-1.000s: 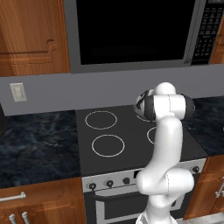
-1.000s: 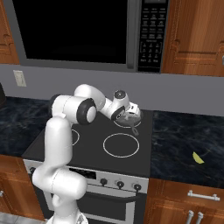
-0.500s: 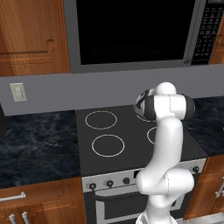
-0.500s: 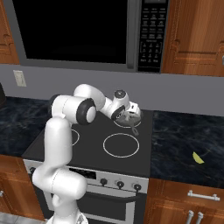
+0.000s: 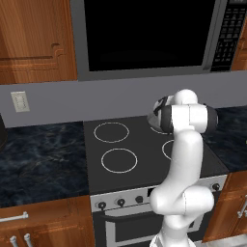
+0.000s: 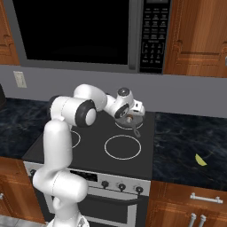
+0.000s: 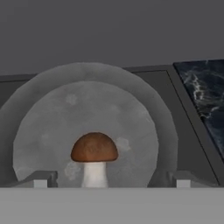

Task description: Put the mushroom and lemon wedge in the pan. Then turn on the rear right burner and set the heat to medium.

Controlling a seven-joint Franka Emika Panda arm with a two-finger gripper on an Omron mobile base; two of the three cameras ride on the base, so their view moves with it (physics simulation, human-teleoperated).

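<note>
The mushroom [image 7: 94,156], tan stem under a reddish-brown cap, stands upright in the grey pan [image 7: 52,113]. My gripper [image 7: 111,180] is open just above it, with one fingertip far out on each side of the stem and neither touching it. In the right base view the gripper [image 6: 133,113] hovers over the pan [image 6: 134,121] at the stove's rear right, and the pan's dark handle [image 6: 137,131] points toward the front. The pan covers most of the rear right burner. The yellow-green lemon wedge [image 6: 201,160] lies on the dark counter to the right of the stove.
A row of knobs [image 6: 122,186] lines the stove's front panel. The front right burner ring [image 6: 123,146] lies bare, as do the two left rings [image 5: 112,131] [image 5: 119,160]. A microwave [image 6: 88,31] hangs over the stove, with wooden cabinets on either side.
</note>
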